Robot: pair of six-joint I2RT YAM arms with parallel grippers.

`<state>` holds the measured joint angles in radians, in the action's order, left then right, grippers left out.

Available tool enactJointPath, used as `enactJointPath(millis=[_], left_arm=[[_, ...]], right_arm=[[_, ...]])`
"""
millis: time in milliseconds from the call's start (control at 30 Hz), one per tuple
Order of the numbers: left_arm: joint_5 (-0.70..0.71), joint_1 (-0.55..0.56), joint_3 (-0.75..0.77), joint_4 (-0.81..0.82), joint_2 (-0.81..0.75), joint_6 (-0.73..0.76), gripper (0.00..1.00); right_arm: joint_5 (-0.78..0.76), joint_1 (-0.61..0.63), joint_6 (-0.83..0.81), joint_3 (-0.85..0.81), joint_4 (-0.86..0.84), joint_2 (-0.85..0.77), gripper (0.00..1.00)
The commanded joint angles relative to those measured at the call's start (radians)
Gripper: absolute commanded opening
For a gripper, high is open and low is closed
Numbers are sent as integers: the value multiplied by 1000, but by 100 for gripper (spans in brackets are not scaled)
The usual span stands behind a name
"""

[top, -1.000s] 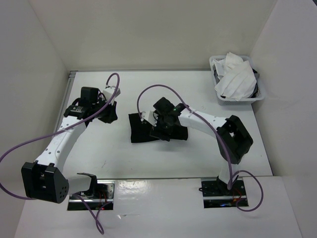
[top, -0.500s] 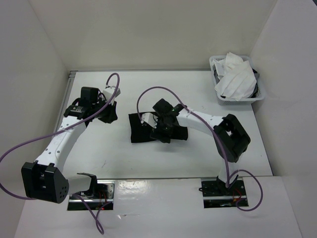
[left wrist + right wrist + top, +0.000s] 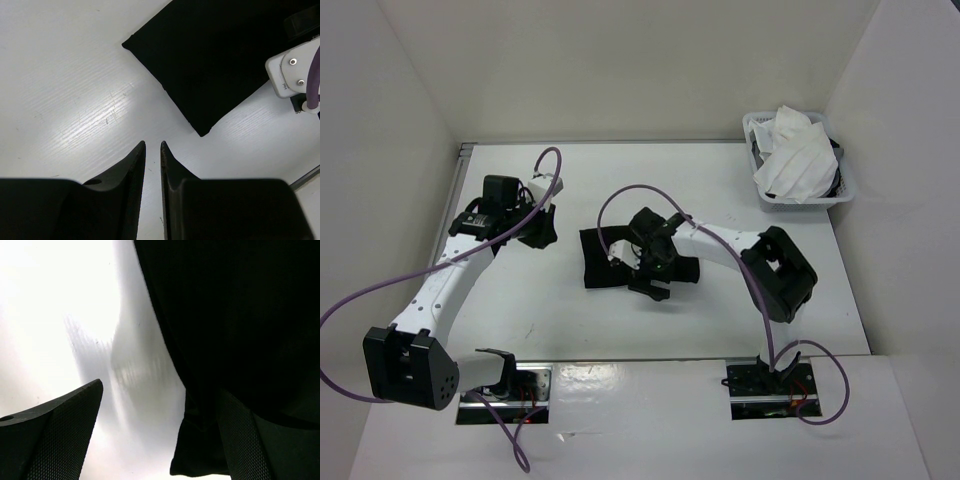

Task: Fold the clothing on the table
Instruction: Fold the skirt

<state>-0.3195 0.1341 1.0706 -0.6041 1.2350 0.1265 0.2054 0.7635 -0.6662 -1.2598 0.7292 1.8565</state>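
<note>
In the top view the middle of the clothing point(image 3: 597, 262) is covered by the right gripper point(image 3: 653, 283). Only its left part and a strip at its right are seen. It is laid flat near the centre of the table point(image 3: 720, 185). From the right wrist the clothing is shown as featureless black, and contact with the finger over it cannot be judged. The right gripper's jaws are spread wide, nothing clamped, with the other finger over bare table. The left gripper point(image 3: 152, 146), narrowed to a slit and empty, is held near the clothing's left corner, apart from it. Bare tabletop is seen to the left and near sides. A basket point(image 3: 842, 196) of white cloth point(image 3: 790, 160) is set at the far right.
</note>
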Motion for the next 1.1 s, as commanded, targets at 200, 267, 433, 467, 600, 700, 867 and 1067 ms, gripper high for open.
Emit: enactJointPath(millis=[200, 267, 433, 467, 600, 700, 867, 1067], left_arm=[[-33, -5, -12, 12, -16, -2, 25], [-33, -5, -12, 12, -16, -2, 25], [-33, -5, -12, 12, -16, -2, 25], [-33, -5, -12, 12, -16, -2, 25], [-33, -5, -12, 12, -16, -2, 25], [-33, -5, -12, 12, -16, -2, 25], [-33, -5, -12, 12, -16, -2, 25], [-33, -5, -12, 12, -16, -2, 25]], right_arm=[[52, 19, -24, 14, 73, 24, 94], [52, 19, -24, 14, 82, 24, 94], [63, 28, -24, 14, 91, 13, 94], [74, 37, -24, 14, 102, 4, 94], [95, 59, -24, 14, 127, 4, 94], [104, 114, -24, 14, 157, 4, 94], [150, 198, -15, 5, 179, 13, 94], [212, 232, -24, -18, 228, 23, 94]])
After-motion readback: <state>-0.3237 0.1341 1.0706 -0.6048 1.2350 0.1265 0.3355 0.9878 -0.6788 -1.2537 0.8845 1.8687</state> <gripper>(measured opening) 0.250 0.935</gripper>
